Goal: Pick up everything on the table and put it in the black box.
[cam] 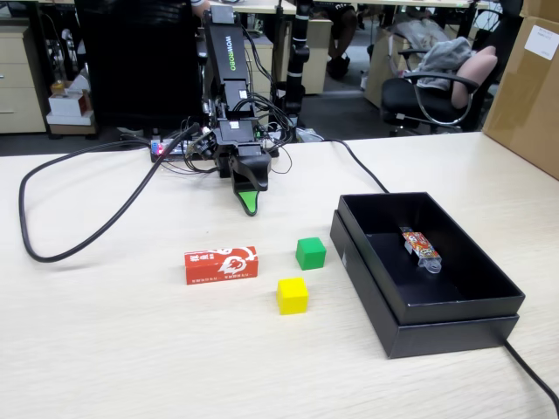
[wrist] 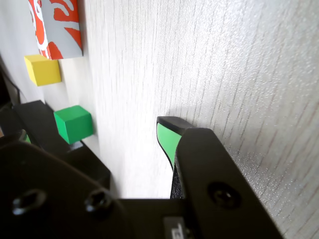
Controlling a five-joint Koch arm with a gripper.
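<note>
- Fixed view shows the end effector hanging tip-down close over the desk toward its far edge, holding nothing; only one green-lined tip is distinct in either view, so whether its jaws stand wide or narrow cannot be told.
- Judged from this, the task is at an approach step: all three loose items lie on the desk and none is yet grasped.
- The green cube sits near the middle of the desk, just beside the black box on its left as the fixed view shows it; it looks like the nearest target.
- The yellow cube lies a little closer to the near edge, apart from the green one.
- The red packet lies flat to their left, its long side roughly parallel to the near edge, white print facing the camera.
- The box stands open toward the right edge, matte and shallow with a stepped rim; a wrapped candy already rests inside.
- Wrist view has the green cube, yellow cube and packet strung along its left side, off the end effector's line.
- The next move probably calls for swinging toward one piece, centring the jaws over it and descending squarely.
</note>
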